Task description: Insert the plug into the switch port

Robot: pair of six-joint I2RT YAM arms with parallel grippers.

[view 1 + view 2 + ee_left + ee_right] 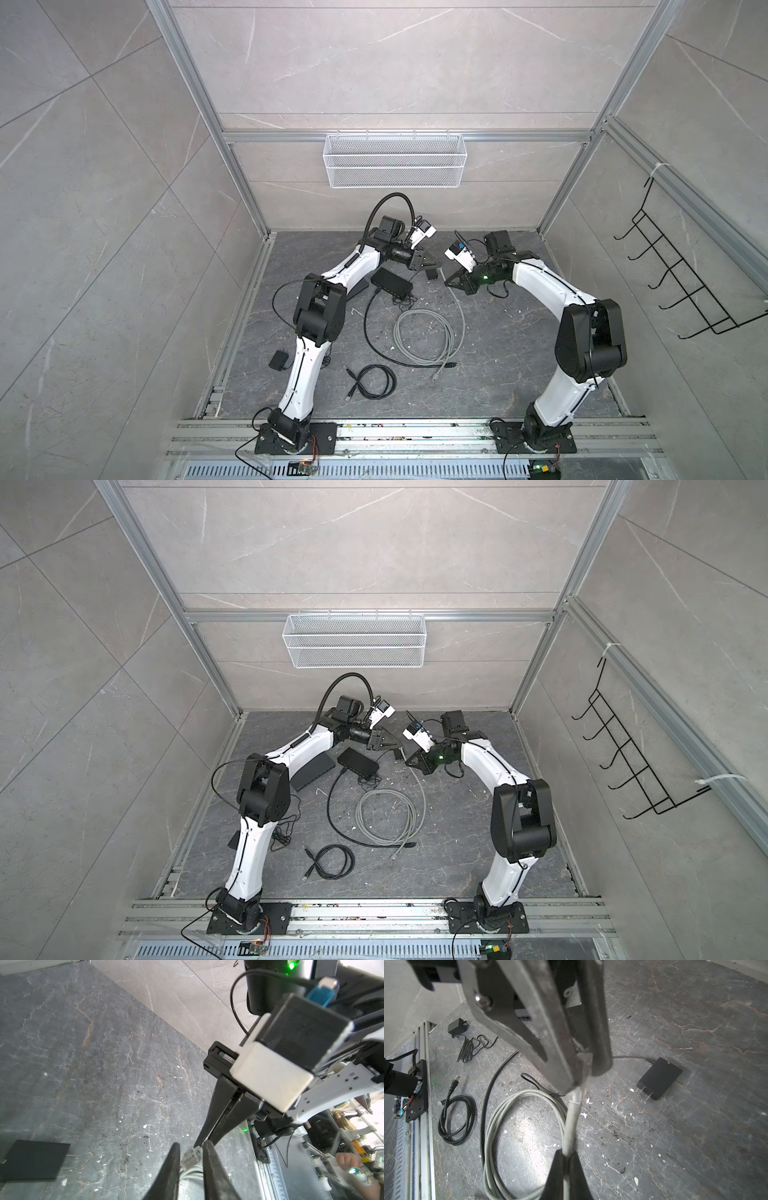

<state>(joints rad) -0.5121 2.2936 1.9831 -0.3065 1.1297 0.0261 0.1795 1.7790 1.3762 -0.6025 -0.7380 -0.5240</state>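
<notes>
**newbie_arm:** Since it's hard to tell from up top: is the left gripper [191, 1147] actually clamped on the plug [190, 1158]?

**cablewrangler:** not yet, jaws still closing on both its sides. Plug's up off the floor [498, 353], a bit right of the switch [392, 282], not in any port. Right gripper [566, 1154] is pinching the gray cable [571, 1122] just behind it, rest coiled on the near side.

Lit bright and even from overhead in both top views; faint soft shadows on dark floor [519, 332], wide-angle stretch toward the edges. Right wrist view: hot glare patch on floor inside grey cable [529, 1092] coil, close black fingers [548, 1012] out of focus. Left wrist view: background blown white at one edge, nearby white camera housing [274, 1076] soft, plug [191, 1158] slightly blurred.
</notes>
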